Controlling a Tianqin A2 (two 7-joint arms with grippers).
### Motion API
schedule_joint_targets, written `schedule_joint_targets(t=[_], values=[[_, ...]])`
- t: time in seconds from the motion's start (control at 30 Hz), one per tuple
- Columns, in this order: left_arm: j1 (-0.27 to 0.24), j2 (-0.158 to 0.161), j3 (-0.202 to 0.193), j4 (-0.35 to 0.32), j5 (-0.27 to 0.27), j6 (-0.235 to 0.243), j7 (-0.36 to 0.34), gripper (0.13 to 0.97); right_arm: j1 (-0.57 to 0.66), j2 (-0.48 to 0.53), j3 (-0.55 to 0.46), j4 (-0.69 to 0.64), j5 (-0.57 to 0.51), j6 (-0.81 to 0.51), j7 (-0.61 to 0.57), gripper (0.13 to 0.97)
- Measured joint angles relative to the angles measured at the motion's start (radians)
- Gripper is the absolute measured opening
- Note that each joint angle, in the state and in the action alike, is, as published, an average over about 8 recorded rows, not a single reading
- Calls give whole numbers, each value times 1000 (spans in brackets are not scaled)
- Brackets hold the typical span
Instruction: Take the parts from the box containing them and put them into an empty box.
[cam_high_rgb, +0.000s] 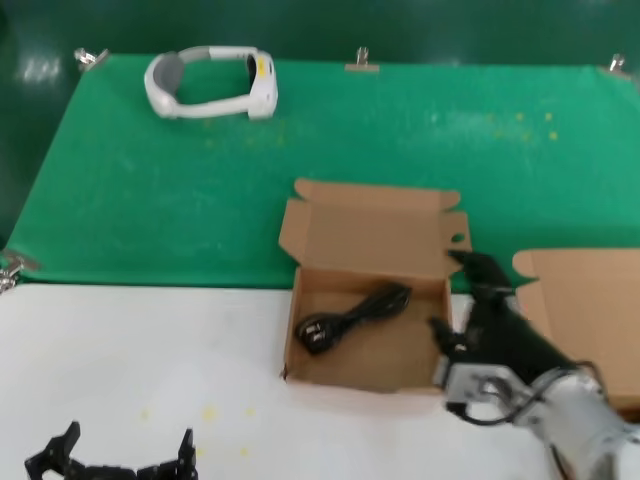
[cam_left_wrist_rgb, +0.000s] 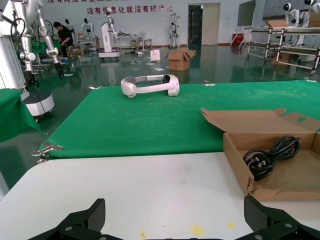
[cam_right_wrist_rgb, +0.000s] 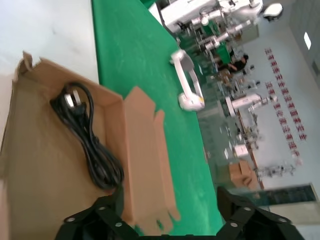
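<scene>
The black coiled cable (cam_high_rgb: 357, 311) with its plug lies inside the open cardboard box (cam_high_rgb: 370, 375) in the middle, whose right side flap (cam_high_rgb: 455, 240) has a small round hole. A second cardboard box (cam_high_rgb: 590, 300) stands at the right edge, cut off and partly hidden by my right arm. My right gripper (cam_high_rgb: 462, 300) is open and empty, just above the middle box's right wall. Its wrist view shows the cable (cam_right_wrist_rgb: 90, 140) at the left and the box's side flap (cam_right_wrist_rgb: 150, 150) between the open fingers. My left gripper (cam_high_rgb: 125, 455) is open and empty, low over the white table at the front left.
A white headset (cam_high_rgb: 210, 82) lies on the green mat (cam_high_rgb: 150, 200) at the far left. The white table (cam_high_rgb: 140, 350) spreads in front of the mat. Metal clips (cam_high_rgb: 362, 62) hold the mat's edges. The left wrist view shows the box (cam_left_wrist_rgb: 240, 165) to one side.
</scene>
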Motion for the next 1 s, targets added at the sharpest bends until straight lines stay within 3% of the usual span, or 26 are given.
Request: schedule_joint_targets(t=[0.3, 0.53, 0.77, 1.0], values=[[0, 0, 0, 0, 0, 0, 0, 966, -117, 261, 54, 320, 152, 152, -31, 710], [0, 0, 0, 0, 0, 0, 0, 966, -273, 430, 165, 515, 184, 240, 20, 831], [0, 0, 0, 0, 0, 0, 0, 966, -336, 473, 217, 557, 177, 256, 59, 924], [0, 0, 0, 0, 0, 0, 0, 966, -353, 456, 241, 554, 157, 240, 89, 955]])
